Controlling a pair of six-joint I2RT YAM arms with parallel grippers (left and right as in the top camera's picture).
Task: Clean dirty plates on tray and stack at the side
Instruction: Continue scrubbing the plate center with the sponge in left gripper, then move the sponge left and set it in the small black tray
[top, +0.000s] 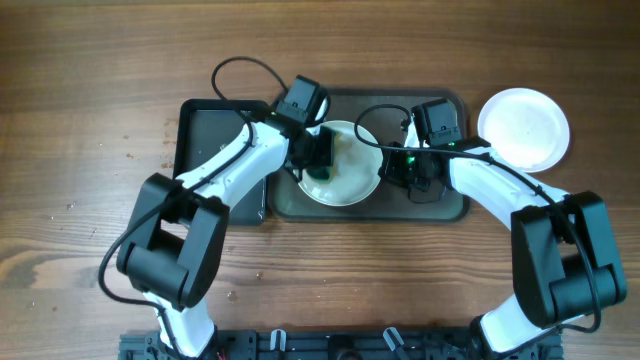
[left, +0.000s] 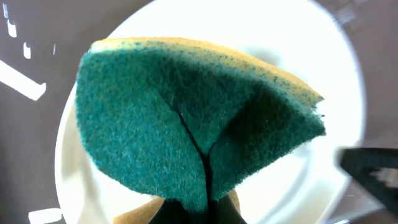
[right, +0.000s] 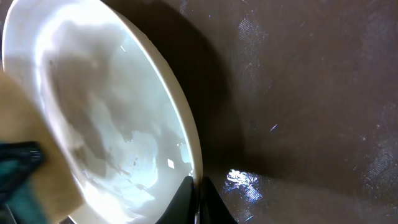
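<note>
My left arm (top: 240, 160) and right arm (top: 495, 185) are built alike: smooth white tubular links between bulky matte-black joint housings. A thin black cable (top: 238, 66) loops from each boxy black wrist. A small green light (top: 408, 158) glows on the right wrist. My right gripper (right: 198, 193) ends in 2 black tapered fingertips.

Robotics lab bench.
Two white-and-black robot arms (top: 235, 165) stand on a black rail (top: 300, 346) edging the brown wooden table (top: 80, 220).

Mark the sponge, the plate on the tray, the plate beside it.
sponge (left: 186, 124), left wrist view, green face
plate on the tray (top: 352, 172), overhead view, bare inner floor
plate beside the tray (top: 524, 128), overhead view, centre
</note>
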